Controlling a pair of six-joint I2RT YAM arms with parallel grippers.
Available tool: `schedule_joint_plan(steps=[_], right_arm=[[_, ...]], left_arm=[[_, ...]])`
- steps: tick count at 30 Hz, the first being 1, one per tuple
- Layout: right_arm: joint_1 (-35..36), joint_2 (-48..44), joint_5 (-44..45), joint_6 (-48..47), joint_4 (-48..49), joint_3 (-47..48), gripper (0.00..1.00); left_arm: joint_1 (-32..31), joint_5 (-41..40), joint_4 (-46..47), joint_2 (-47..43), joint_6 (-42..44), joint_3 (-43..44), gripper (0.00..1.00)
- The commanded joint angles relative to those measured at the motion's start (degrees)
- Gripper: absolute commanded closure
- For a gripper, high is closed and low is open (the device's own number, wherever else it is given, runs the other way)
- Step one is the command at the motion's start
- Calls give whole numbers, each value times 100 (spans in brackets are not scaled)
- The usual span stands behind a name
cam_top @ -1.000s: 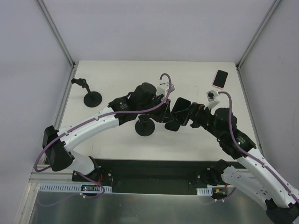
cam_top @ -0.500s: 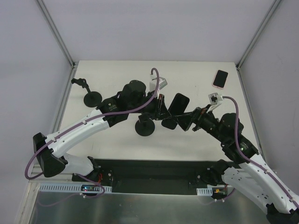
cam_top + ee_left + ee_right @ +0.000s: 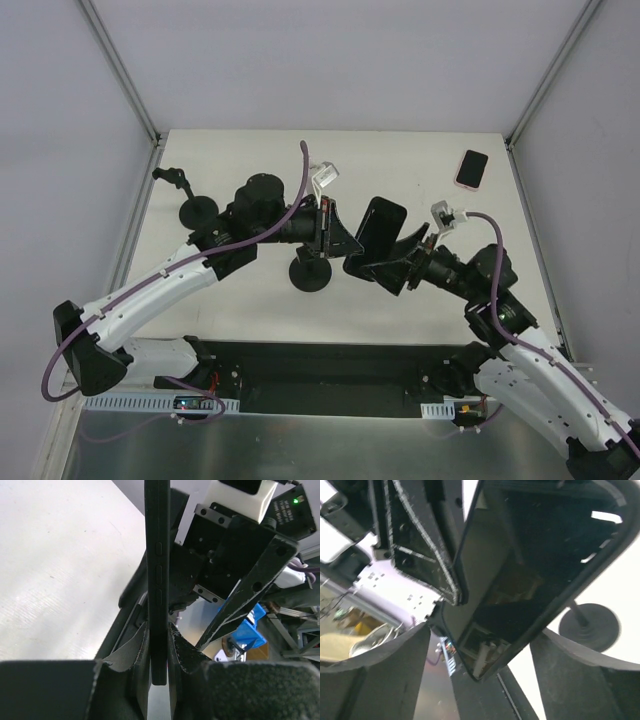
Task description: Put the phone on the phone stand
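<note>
While the worktop (image 3: 240, 160) carries the phone stand (image 3: 311, 274) just below both arms, the black phone (image 3: 380, 228) hangs in the air beside and above it. The left tool (image 3: 159, 655) is clamped on its faces near one end. The right tool (image 3: 480, 650) stands apart, straddling the same end. With so little of it gripped, I'd worry a nudge from the right could pivot the phone loose, or that it knocks the stand over.
</note>
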Motion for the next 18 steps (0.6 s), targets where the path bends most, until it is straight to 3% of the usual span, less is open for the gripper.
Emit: schedule_joint_plan(steps=[1, 5, 6, 9, 10, 11, 12, 13, 14, 18], right_arm=[[-19, 271, -1521, 208, 1493, 6, 25], [-2, 377, -1725, 393, 1889, 15, 51], [-2, 368, -1725, 376, 1907, 15, 69], [7, 307, -1803, 262, 1881, -3, 99], [-2, 298, -1943, 235, 1846, 6, 99], [7, 307, -2049, 209, 1837, 14, 99], [16, 333, -2172, 165, 1828, 75, 99], [16, 385, -2399, 112, 1715, 120, 99], [16, 421, -2488, 68, 1610, 164, 99], [77, 623, -2788, -169, 1065, 445, 99]], left_arm=[[134, 489, 1147, -428, -459, -127, 100], [142, 578, 1217, -436, -512, -153, 100], [151, 595, 1217, -445, -503, -153, 100], [282, 989, 1191, -419, -520, -110, 99], [483, 1191, 1174, -393, -590, -92, 91], [590, 1515, 1174, -358, -687, -101, 73], [712, 1701, 1182, -331, -844, -109, 48], [879, 1911, 1174, -288, -872, -57, 42], [933, 2357, 1139, -157, -864, -4, 41], [942, 2739, 411, 152, -338, 496, 39]])
